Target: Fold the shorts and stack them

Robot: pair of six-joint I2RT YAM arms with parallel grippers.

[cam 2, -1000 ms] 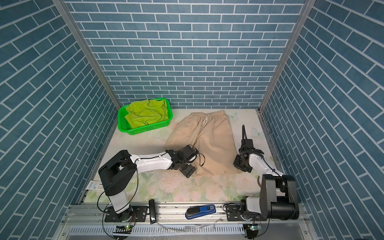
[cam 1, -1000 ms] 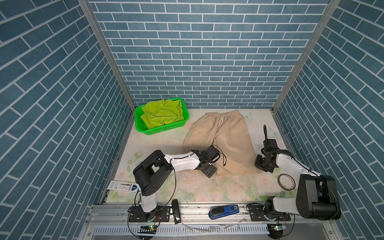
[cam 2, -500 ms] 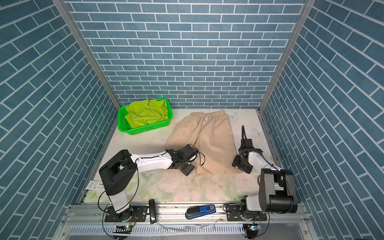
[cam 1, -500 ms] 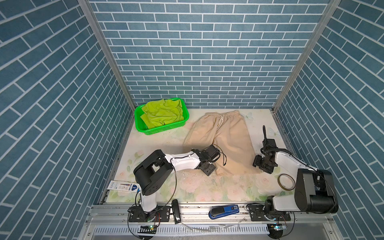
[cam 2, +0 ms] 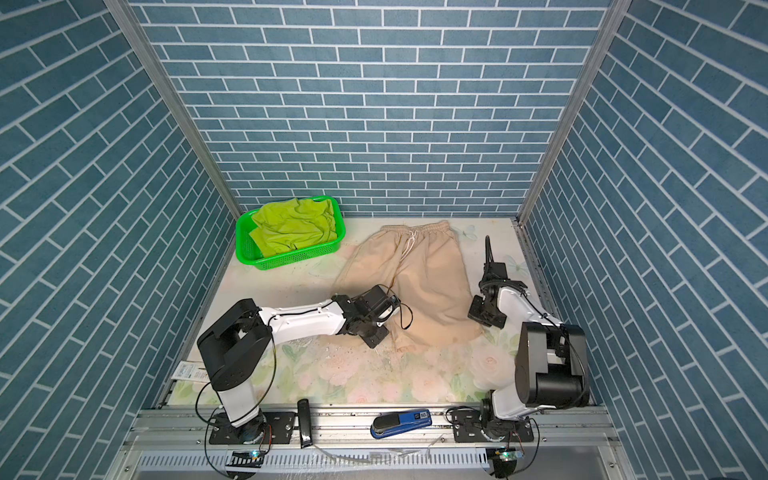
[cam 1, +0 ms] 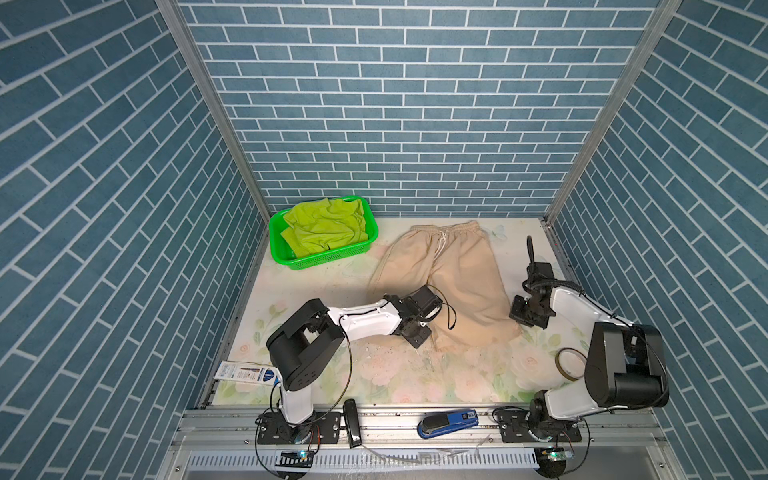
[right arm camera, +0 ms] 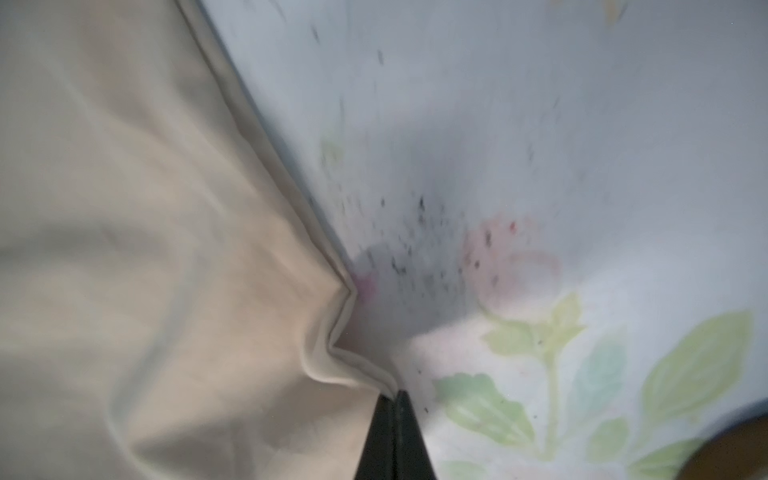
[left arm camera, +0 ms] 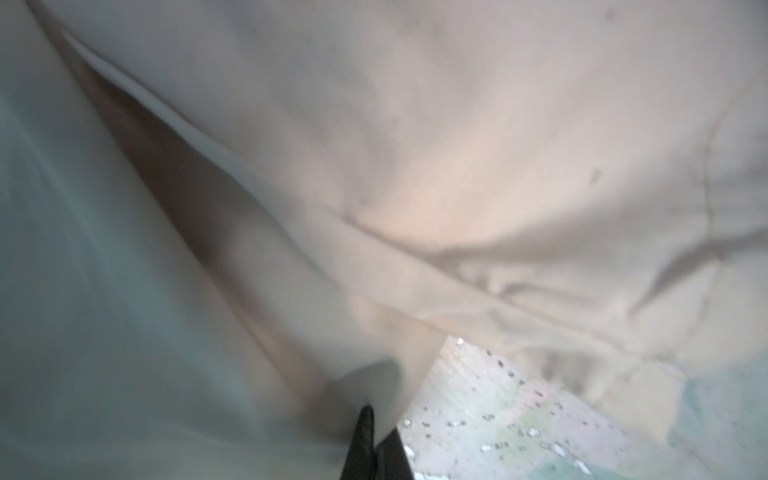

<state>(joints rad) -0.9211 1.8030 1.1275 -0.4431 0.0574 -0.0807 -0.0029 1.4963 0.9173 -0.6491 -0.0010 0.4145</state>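
Note:
The beige shorts (cam 1: 453, 282) (cam 2: 424, 270) lie flat on the floral mat, waistband and white drawstring toward the back wall. My left gripper (cam 1: 428, 334) (left arm camera: 374, 419) is shut on the hem of their left leg. My right gripper (cam 1: 521, 320) (right arm camera: 392, 395) is shut on the outer edge of the right leg near its hem, and the cloth puckers at the pinch. The lime green shorts (cam 1: 324, 226) (cam 2: 293, 224) lie crumpled inside the green basket (cam 1: 328, 259) at the back left.
A tape roll (cam 1: 570, 363) lies on the mat by the right arm's base. A blue stapler (cam 1: 448, 417) and a black bar (cam 1: 351, 428) rest on the front rail. A printed packet (cam 1: 245, 371) sits at the front left. Brick walls close three sides.
Both grippers have closed on the beige shorts' near edges. The right gripper has shifted a little toward the back wall; the left arm has hardly moved.

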